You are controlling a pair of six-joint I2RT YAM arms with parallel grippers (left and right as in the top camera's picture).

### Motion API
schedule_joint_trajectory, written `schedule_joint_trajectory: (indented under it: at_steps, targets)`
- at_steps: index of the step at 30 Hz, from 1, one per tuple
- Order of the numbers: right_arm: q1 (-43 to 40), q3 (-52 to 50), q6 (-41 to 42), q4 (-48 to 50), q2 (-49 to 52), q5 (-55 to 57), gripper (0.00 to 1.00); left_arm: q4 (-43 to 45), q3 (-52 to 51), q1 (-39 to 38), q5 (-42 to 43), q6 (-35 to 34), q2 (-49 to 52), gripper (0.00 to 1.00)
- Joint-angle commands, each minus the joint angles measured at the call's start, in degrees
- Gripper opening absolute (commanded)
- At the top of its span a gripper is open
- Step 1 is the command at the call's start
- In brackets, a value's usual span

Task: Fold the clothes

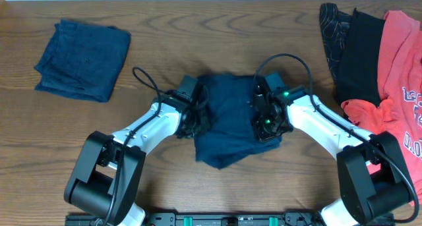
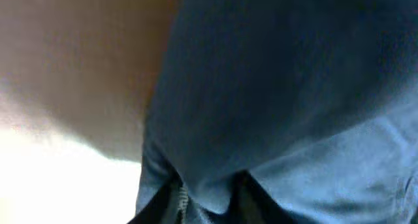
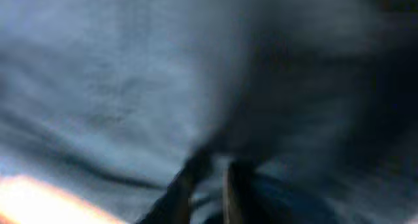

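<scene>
Overhead: brown wood-grain table [image 1: 198, 28], pale strip along the far edge, no more of the room in view. Navy garment [image 1: 227, 120] lies crumpled at the middle of the table, toward the near side. Left gripper [image 1: 196, 113] is at its left edge and right gripper [image 1: 266, 115] is on its right part, both touching the cloth, with the garment between them. Folded blue garment [image 1: 82, 58] sits far left, well apart from both arms. Pile at the right edge: coral-red T-shirt [image 1: 395, 61] with white lettering, black garment [image 1: 359, 48] to its left, line-patterned garment [image 1: 330, 25] at the far-left end of the pile. Left wrist: navy cloth fills most of the frame, bare table on the left with glare near the bottom; dark fingers [image 2: 163, 208] at the bottom edge with a fold of cloth bunched between them, so it is closing on the navy garment. Right wrist: very blurred, navy cloth all over; two fingers [image 3: 186, 185] stand close together against the fabric, and I cannot tell if they are clenched or released.
</scene>
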Motion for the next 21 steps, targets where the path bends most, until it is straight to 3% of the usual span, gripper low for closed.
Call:
schedule_joint_trajectory:
  at_steps: [1,4,7,11,14,15,17,21]
  targets:
    - [-2.6,-0.7,8.5,4.3,1.1,20.5,0.29,-4.0,-0.3,-2.1,8.6,-1.6,1.3,0.24]
    - [-4.9,-0.6,8.0,13.7,1.1,23.7,0.35,-6.8,-0.3,-4.1,15.0,-1.8,1.2,0.24]
    - [-6.8,0.3,4.7,22.0,1.1,18.7,0.33,-8.8,-0.3,-6.0,16.6,-4.0,0.7,0.25]
    - [-6.9,4.2,3.9,21.9,0.4,13.2,0.32,-8.3,-0.3,-6.7,15.7,-3.6,-2.1,0.26]
    - [-6.3,7.4,3.9,17.8,-1.4,13.2,0.33,-6.8,0.1,-5.6,9.0,-0.5,-6.5,0.29]
    - [-6.3,8.4,3.9,16.3,-2.3,13.2,0.34,-5.8,0.3,-4.8,6.6,1.4,-8.3,0.34]
    - [-6.3,10.1,4.0,13.5,-4.6,13.2,0.37,-2.3,0.5,-3.1,1.7,7.7,-11.7,0.98]
    - [-6.3,11.1,4.0,10.7,-10.4,11.5,0.44,8.0,0.5,2.2,-5.8,20.7,-15.9,0.98]
